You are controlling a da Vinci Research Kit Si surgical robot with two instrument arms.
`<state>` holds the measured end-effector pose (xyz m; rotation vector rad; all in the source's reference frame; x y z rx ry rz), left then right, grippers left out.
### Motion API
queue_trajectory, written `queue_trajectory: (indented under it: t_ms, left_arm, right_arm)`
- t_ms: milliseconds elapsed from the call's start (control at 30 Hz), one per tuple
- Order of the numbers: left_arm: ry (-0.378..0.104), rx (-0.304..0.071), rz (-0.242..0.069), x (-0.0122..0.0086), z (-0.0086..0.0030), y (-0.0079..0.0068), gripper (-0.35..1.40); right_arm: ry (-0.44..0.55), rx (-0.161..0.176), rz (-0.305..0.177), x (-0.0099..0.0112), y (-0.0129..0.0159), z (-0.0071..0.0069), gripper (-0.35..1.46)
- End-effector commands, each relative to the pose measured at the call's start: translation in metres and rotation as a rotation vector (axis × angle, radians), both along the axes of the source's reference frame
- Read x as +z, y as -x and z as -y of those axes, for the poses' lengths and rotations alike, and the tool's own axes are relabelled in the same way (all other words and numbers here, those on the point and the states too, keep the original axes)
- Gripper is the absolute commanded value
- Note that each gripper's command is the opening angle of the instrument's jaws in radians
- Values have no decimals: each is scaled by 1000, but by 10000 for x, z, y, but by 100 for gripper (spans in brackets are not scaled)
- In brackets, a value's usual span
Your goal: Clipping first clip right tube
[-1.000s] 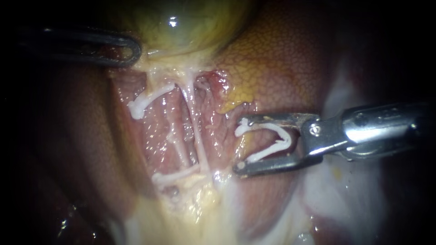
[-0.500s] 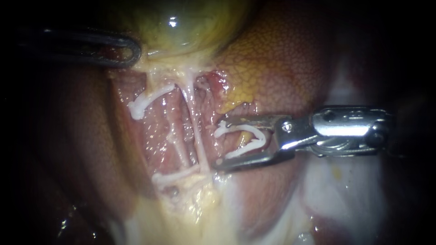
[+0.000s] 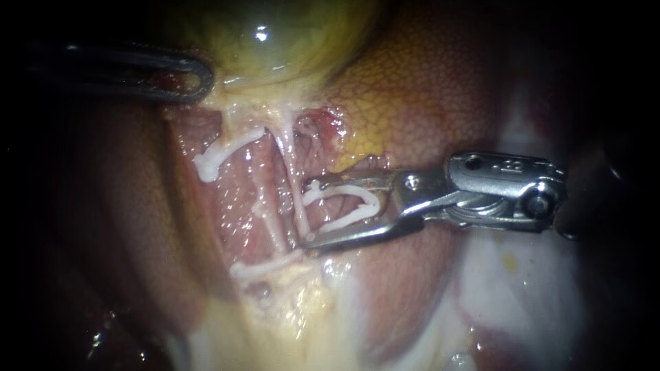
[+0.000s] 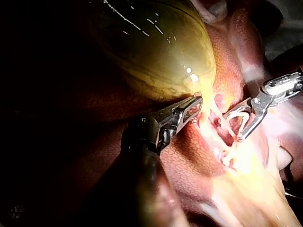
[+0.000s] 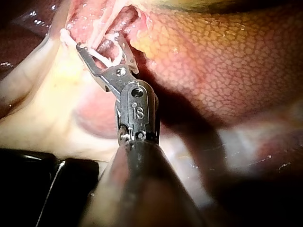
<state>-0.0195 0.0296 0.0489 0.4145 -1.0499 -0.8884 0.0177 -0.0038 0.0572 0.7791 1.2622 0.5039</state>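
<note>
Right tube (image 3: 289, 165) is seen as a pale strand stretched across the liver (image 3: 426, 89), from the gallbladder (image 3: 275, 34) down to a patch of yellowish fat (image 3: 295, 309). The liver's surface is shown wet and mottled red-brown, stained yellow near the gallbladder; everything beyond the tissue is lost in darkness. An upper clip (image 3: 210, 163) and a lower clip (image 3: 265, 264), both white, are seen beside the tube.

The right instrument (image 3: 307, 213) is held with its jaws spread wide, and an open white clip (image 3: 344, 188) is seated between them, one leg along each jaw. The jaw tips are brought up against the right tube; whether the tube lies inside the clip's mouth cannot be told. The left instrument (image 3: 203, 77) is closed narrowly on the gallbladder at its lower edge.
</note>
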Motion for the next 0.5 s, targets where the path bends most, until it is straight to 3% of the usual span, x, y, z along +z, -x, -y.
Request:
queue_trajectory:
  t_ms: [33, 367, 500]
  left_arm:
    - [0, 0, 0, 0, 0, 0, -35]
    - [0, -1, -1, 1, 0, 2, -35]
    - [1, -1, -1, 2, 1, 3, -35]
  right_arm:
    - [-12, 4, -16, 0, -2, -1, 50]
    - [-112, -45, -177, 1, -12, -1, 48]
    - [-135, -90, -223, -2, -12, 5, 47]
